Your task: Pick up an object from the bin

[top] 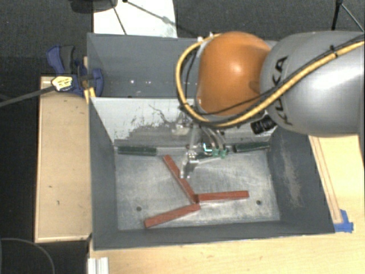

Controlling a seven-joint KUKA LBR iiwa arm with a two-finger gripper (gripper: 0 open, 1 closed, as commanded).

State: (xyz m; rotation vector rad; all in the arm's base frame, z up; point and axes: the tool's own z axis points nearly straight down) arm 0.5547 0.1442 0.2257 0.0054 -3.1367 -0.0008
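My gripper (189, 166) hangs below the orange cover in the middle of the bin. Its tip is down at the upper half of a red-brown flat stick (186, 189) that lies diagonally on the bin floor. That stick's lower end meets a second red-brown stick (223, 196), which lies level to the right. A third red-brown stick (171, 216) lies slanted near the front wall. Nothing can be seen held in the gripper.
Two dark green sticks lie along the back of the floor, one at the left (137, 150) and one at the right (251, 148). The arm and its orange cover hide the bin's back right part.
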